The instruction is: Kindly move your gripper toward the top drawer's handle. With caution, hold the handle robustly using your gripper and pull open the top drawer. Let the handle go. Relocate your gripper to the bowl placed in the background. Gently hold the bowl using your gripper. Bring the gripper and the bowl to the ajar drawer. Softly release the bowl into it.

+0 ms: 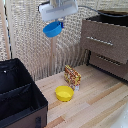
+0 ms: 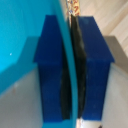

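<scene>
- We read the step in hand as the carry: our gripper [image 1: 56, 20] hangs high above the table [image 1: 95, 102], its blue fingers [image 2: 52, 70] clamped on the rim of the bowl [image 1: 52, 29].
- The top drawer [image 1: 102, 35] stands pulled open at the exterior view's right, handle [image 1: 101, 41] free.
- Next, we judge, we must travel across over the open drawer, lower gently, then part the fingers.
- The yellow bowl [image 1: 64, 93] and a box [image 1: 72, 76] sit below.
</scene>
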